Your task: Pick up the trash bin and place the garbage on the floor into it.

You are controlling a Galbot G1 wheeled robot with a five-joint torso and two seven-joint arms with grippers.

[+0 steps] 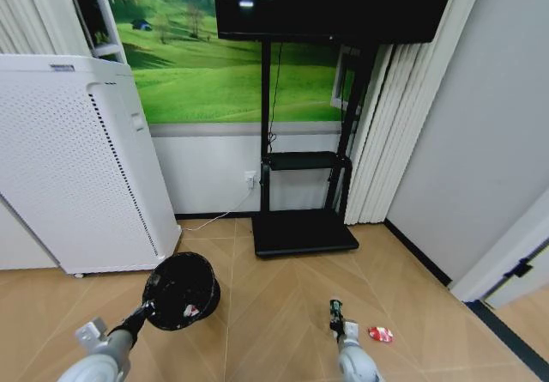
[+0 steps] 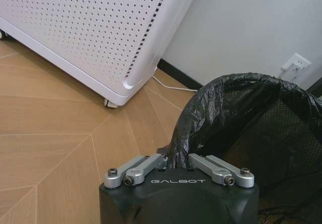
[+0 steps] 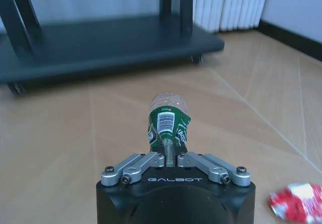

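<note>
Head view: we hold the trash bin (image 1: 181, 290) by its rim w/ the left gripper (image 1: 142, 313), fingers pinched on the bin's edge and black liner (image 2: 221, 113); the bin hangs tilted just above the floor (image 1: 283, 296), mouth turned toward the camera, a small red-and-white scrap visible inside. It sits in front of the white appliance (image 1: 77, 159), near its lower corner.

Right gripper (image 1: 336, 322) is low at centre-right, fingers pressed onto a crumpled green-label bottle (image 3: 167, 123), whose long axis runs straight out from the fingers, away from the wrist.

Key relation: the bin's mouth lies to the left of the bottle, well apart, w/ bare floor between; we judge the right arm must carry the bottle leftward, or the left arm bring the bin across.

A red wrapper (image 1: 380, 334) lies on the floor just right of the right gripper, i.e. nearer that arm than the left.
</note>
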